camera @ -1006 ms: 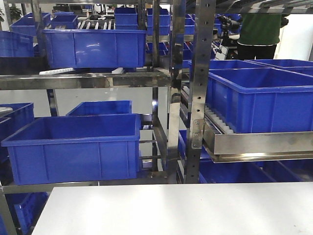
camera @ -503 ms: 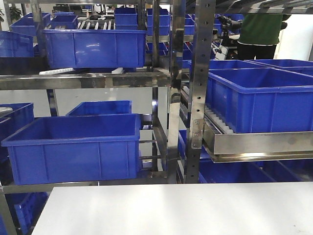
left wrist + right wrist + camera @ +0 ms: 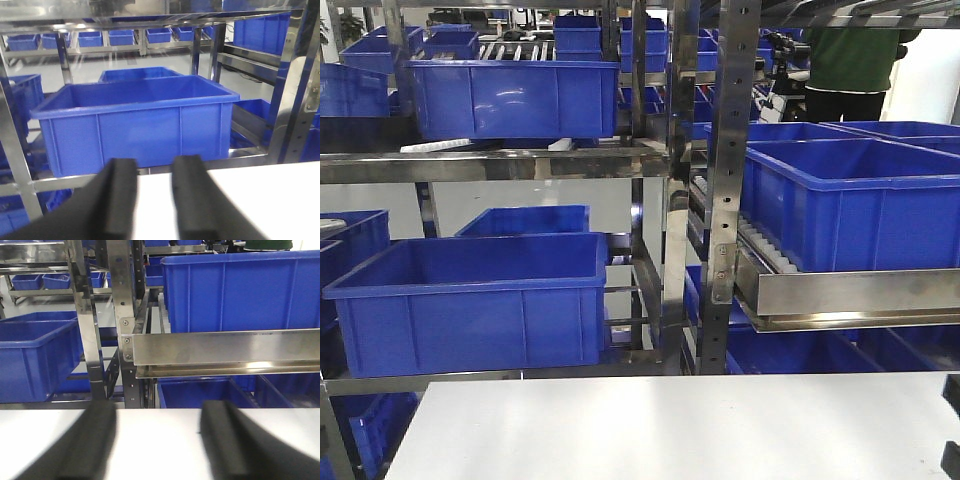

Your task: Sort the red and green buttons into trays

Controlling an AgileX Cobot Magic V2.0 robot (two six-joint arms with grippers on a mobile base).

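The red and green buttons and the trays are out of view in every frame. In the left wrist view my left gripper (image 3: 155,172) is open, its two black fingers (image 3: 121,195) a narrow gap apart with only white table between them. In the right wrist view my right gripper (image 3: 161,415) is open wide over the white table (image 3: 160,440), with nothing between its fingers (image 3: 222,440). A dark piece of an arm (image 3: 952,395) shows at the right edge of the front view.
A steel rack (image 3: 732,180) with several deep blue crates (image 3: 470,300) stands just behind the table's far edge. One crate (image 3: 135,120) faces the left gripper. A steel shelf rail (image 3: 225,352) and a crate (image 3: 240,290) face the right gripper. A person in green (image 3: 850,60) stands far back.
A dark piece of an arm has come into the front view at its lower right edge. Another has come in at its lower left edge.
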